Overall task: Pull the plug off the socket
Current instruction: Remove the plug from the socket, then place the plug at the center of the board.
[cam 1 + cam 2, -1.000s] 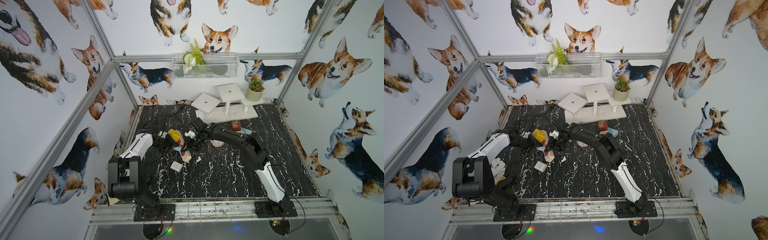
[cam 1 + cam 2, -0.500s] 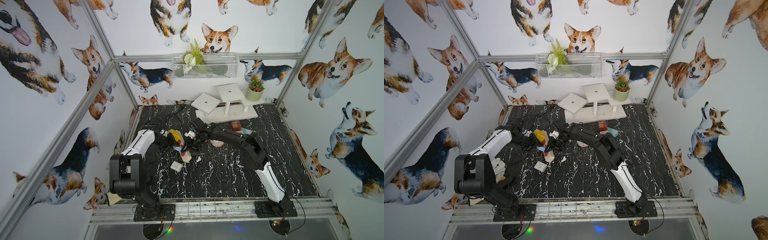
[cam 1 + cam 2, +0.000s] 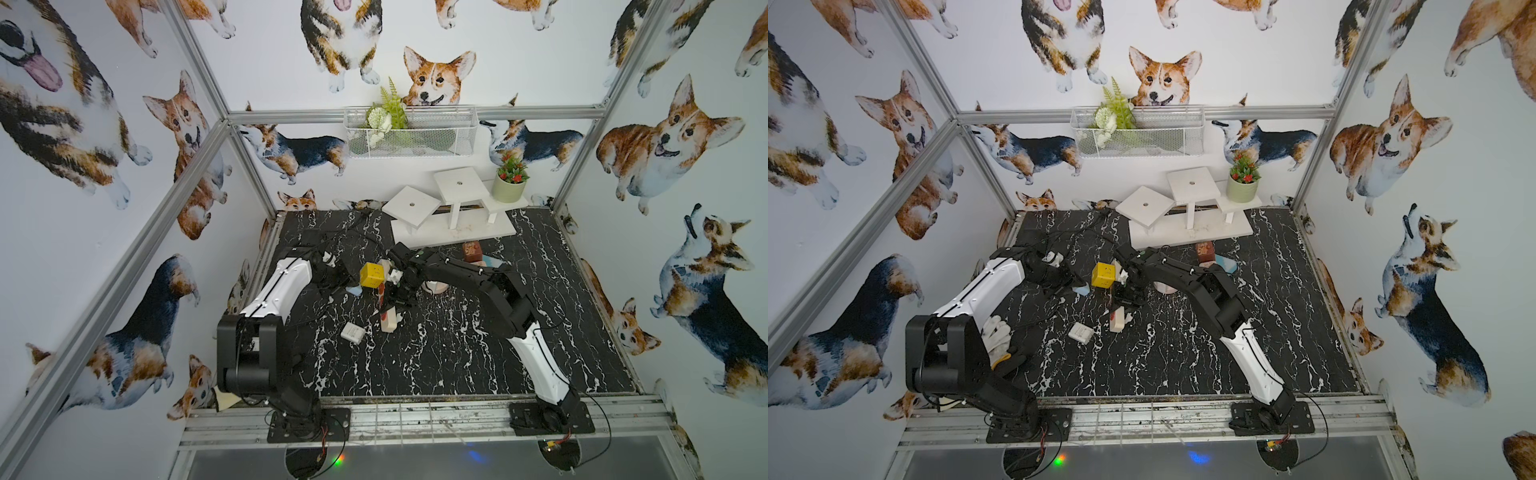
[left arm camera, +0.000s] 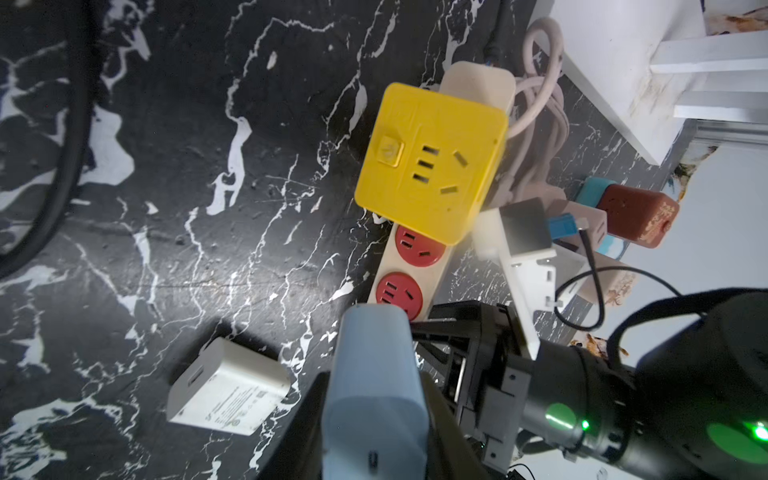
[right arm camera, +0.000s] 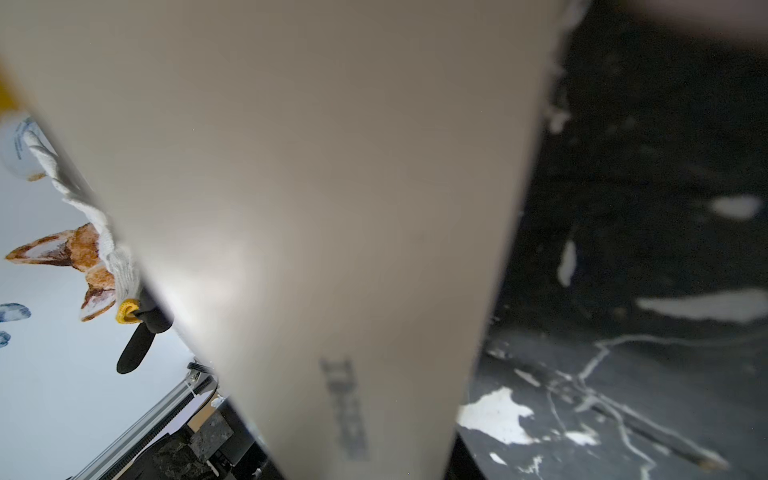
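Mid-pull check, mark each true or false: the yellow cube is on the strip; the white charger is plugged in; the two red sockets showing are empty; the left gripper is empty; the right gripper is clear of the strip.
1. The yellow cube socket sits on the beige power strip. True.
2. The white charger is plugged into the strip. False: it lies loose on the table beside it.
3. The two red sockets seen from the left wrist are empty. True.
4. The left gripper is empty. False: it is shut on a light blue plug.
5. The right gripper is clear of the strip. False: it is shut on the strip.
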Action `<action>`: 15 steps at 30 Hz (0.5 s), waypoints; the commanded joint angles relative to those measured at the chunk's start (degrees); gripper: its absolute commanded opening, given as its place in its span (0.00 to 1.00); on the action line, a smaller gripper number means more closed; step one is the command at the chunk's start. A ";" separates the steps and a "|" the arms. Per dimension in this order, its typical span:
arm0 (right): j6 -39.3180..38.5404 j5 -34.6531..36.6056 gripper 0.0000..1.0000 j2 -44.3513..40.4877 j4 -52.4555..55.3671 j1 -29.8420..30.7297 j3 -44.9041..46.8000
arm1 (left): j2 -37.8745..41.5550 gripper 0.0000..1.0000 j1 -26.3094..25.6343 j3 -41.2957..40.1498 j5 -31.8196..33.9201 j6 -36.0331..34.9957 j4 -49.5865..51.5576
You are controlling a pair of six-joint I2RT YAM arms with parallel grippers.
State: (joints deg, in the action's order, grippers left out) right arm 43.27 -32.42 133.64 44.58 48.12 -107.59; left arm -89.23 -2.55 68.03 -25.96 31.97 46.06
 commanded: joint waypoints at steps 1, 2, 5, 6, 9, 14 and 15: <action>1.41 -2.30 0.00 -0.75 1.81 0.13 0.08 | 1.28 0.00 2.60 -1.76 0.43 1.42 -0.34; 1.39 -2.86 0.00 -1.01 0.75 0.18 0.10 | 1.63 0.00 4.40 -2.99 -1.07 1.90 -1.84; 1.67 -5.63 0.00 -1.70 -3.04 0.13 -0.19 | 1.20 0.01 8.86 -6.31 -4.21 2.51 -4.66; 1.81 -6.59 0.00 -1.85 -4.17 0.13 -0.46 | 0.51 0.03 9.57 -6.81 -4.50 2.13 -5.19; 2.88 -8.74 0.00 -2.20 -7.07 0.13 -1.89 | -2.28 0.10 10.28 -7.54 -6.14 0.95 -7.09; 2.70 -9.09 0.00 -0.86 -5.65 0.05 -5.77 | -5.57 0.20 10.28 -9.59 -9.77 2.42 -11.37; 2.21 -8.82 0.00 -0.67 -4.83 0.05 -6.44 | -5.54 0.22 10.28 -10.45 -10.06 2.87 -12.45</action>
State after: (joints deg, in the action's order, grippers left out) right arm 46.65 -39.38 132.68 41.34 48.27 -112.49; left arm -94.52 7.57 58.61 -32.86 33.98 37.06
